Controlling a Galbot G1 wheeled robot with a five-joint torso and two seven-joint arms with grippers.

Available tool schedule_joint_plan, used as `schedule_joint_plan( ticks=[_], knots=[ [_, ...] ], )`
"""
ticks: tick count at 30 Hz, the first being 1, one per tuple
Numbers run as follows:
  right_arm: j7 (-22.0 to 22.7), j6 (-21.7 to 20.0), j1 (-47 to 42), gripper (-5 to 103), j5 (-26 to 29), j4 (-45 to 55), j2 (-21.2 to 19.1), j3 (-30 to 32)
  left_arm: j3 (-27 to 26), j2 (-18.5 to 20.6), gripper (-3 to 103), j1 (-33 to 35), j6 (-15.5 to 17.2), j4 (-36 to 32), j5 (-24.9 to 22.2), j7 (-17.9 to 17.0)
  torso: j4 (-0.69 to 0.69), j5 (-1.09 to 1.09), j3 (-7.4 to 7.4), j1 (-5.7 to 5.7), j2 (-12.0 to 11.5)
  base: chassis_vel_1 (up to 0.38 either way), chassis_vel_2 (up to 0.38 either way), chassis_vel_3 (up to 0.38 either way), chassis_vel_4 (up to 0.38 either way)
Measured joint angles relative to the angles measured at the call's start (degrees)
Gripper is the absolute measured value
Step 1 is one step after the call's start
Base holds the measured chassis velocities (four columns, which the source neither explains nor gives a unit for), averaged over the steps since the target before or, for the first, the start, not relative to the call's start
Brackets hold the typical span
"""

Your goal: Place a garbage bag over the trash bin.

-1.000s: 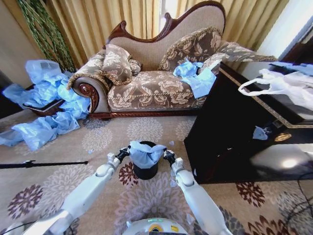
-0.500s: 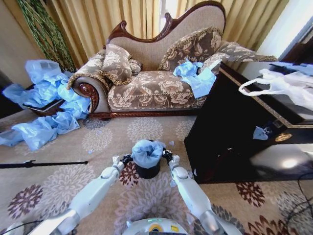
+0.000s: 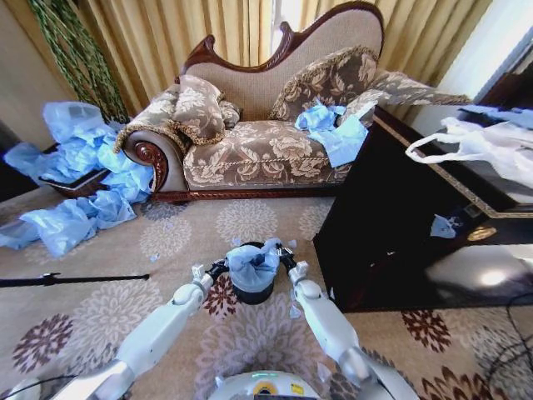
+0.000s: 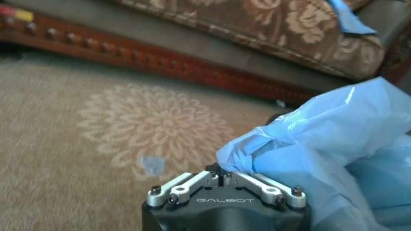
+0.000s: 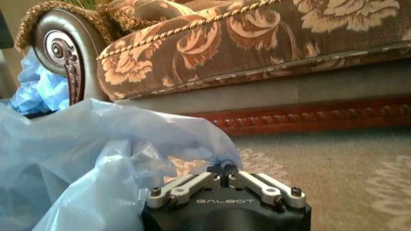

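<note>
Light blue garbage bag [image 3: 253, 264], black trash bin [image 3: 252, 292], brown floral sofa [image 3: 258, 150].

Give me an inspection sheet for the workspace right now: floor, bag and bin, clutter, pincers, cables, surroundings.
Surface: patterned carpet, small scraps near the bin.
Job's things: black bin upright on the carpet; blue bag bunched over its mouth, rim partly showing.
Clutter: heaps of blue bags on the floor at left; more blue bags on the sofa; white bag on the dark cabinet.
Pincers: left pincer and right pincer each shut on the bag's edge, either side of the bin.
Cables: dark cable at far right; black rod on the floor at left.
Surroundings: sofa, curtains, dark cabinet.
</note>
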Motion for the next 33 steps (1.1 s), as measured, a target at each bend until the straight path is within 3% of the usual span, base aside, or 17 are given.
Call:
schedule_joint_plan(
  ticks=[5,8,14,27,33],
  knots=[
    [-0.16,-1.88,1.82,0,0.88,-3.13,1.11,0.01,0.07,-1.67,0,-0.98,0.78,3.36,-2.06,-0.84,0.0,0.01,0.0,0.0,0.0,0.0,0.0,0.0,0.0],
    [1.1,-6.98,2.69,0,-0.61,-4.59,1.36,0.08,0.13,-2.97,0,-0.81,2.53,5.43,-2.89,-1.97,0.01,0.01,0.0,0.01,0.0,0.0,0.0,0.0,0.0],
    [1.77,-10.8,2.47,0,-2.3,-5.4,0.78,-0.02,0.46,-3.15,0,1.16,4.1,5.34,-1.31,-2.11,0.05,0.02,0.01,0.0,0.0,0.0,0.0,0.0,0.0],
    [0.66,-11.38,-0.7,0,-4.36,-4.94,-0.35,-0.17,0.62,-1.22,0,4.98,4.83,2.76,0.75,-0.58,0.02,0.02,0.0,0.0,0.0,0.0,0.0,0.0,0.0],
    [-0.24,-8.15,-2.98,0,-3.71,-5.08,-0.8,-0.07,0.88,-0.98,0,6.85,4.03,2.71,3.57,1.25,0.0,0.0,0.01,0.0,0.0,0.0,0.0,0.0,0.0]
  ],
)
